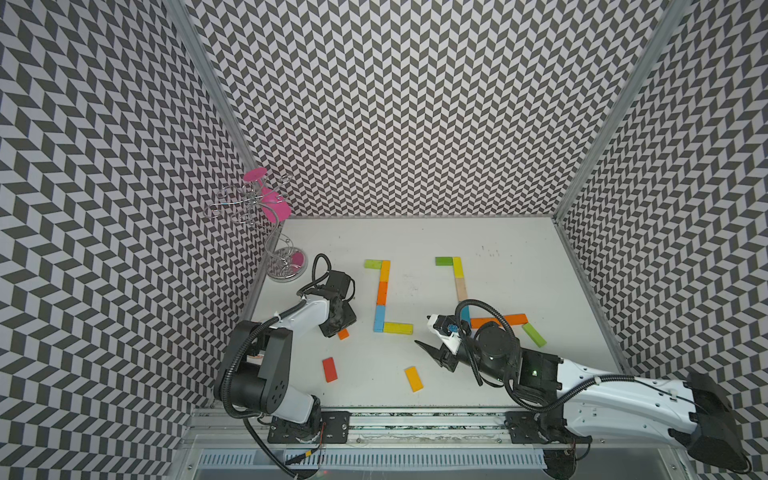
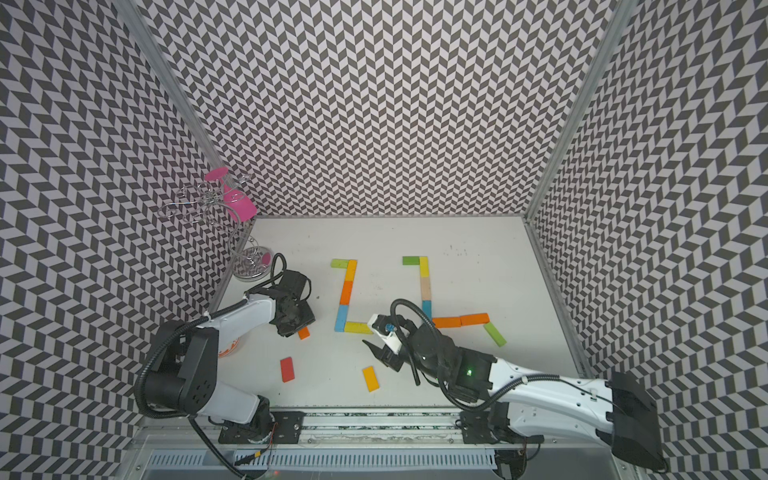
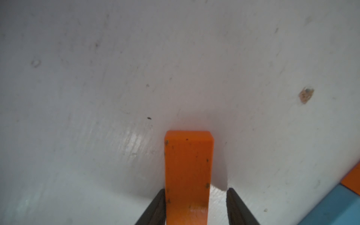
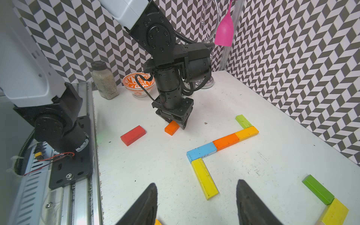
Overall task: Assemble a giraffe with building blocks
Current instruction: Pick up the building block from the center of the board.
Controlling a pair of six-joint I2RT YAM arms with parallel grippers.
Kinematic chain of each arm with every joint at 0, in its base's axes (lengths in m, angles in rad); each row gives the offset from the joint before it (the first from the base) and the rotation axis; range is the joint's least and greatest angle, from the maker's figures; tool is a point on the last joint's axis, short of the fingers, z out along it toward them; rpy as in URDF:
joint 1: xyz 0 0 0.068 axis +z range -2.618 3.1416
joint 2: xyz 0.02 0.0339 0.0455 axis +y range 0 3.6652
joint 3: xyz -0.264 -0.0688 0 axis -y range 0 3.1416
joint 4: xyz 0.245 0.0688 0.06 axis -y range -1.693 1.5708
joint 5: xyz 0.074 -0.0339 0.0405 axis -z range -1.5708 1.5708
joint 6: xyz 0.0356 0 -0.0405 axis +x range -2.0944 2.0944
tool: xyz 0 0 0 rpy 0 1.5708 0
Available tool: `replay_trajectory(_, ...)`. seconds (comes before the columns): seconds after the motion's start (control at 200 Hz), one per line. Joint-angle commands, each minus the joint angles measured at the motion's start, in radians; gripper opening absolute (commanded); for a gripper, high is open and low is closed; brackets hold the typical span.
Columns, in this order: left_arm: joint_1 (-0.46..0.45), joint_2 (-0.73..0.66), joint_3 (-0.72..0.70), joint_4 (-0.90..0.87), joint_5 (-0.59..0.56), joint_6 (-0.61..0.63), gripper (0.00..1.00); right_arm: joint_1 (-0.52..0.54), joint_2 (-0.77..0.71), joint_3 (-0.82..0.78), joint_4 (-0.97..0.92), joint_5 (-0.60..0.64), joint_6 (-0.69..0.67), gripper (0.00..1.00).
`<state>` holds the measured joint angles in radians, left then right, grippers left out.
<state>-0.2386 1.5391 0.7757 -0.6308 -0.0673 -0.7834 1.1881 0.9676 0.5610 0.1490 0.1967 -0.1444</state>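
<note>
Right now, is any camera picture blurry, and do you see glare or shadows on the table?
Left wrist view: slightly soft, a glare streak on the table beside the orange block, its shadow on the opposite side. Right wrist view: sharp, edges bowed by the wide lens. Both top views: evenly lit, crisp, no glare.

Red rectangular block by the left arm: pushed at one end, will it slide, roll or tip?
Red rectangular block lies flat, broad face down: probably slides, won't roll or tip. On the smooth white table, an off-centre push likely spins it.
</note>
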Motion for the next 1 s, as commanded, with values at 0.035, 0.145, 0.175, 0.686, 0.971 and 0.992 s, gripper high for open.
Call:
replay_trajectory(0.035,-0.010,0.174,-0.104,-0.103,0.074,-0.003,0.45,0.005,-0.034,-0.032,0.073,0.039,0.010,0.62)
replay_trajectory(0.145,-0.010,0.195,-0.093,-0.103,0.069,0.003,0.39,0.004,-0.046,-0.042,0.067,0.054,0.000,0.63)
replay_trajectory(0.175,-0.010,0.196,-0.092,-0.104,0.069,0.003,0.37,0.004,-0.049,-0.044,0.065,0.058,-0.001,0.63)
replay_trajectory(0.686,-0.211,-0.110,0.275,-0.454,-0.191,0.059,0.22,0.005,-0.204,-0.044,-0.012,0.080,0.050,0.62)
replay_trajectory(0.971,-0.494,-0.094,0.507,-0.440,-0.187,0.287,0.21,0.005,-0.460,-0.029,-0.180,0.135,0.142,0.60)
replay_trajectory(0.992,-0.501,-0.086,0.518,-0.426,-0.183,0.305,0.21,0.005,-0.483,-0.026,-0.195,0.146,0.151,0.60)
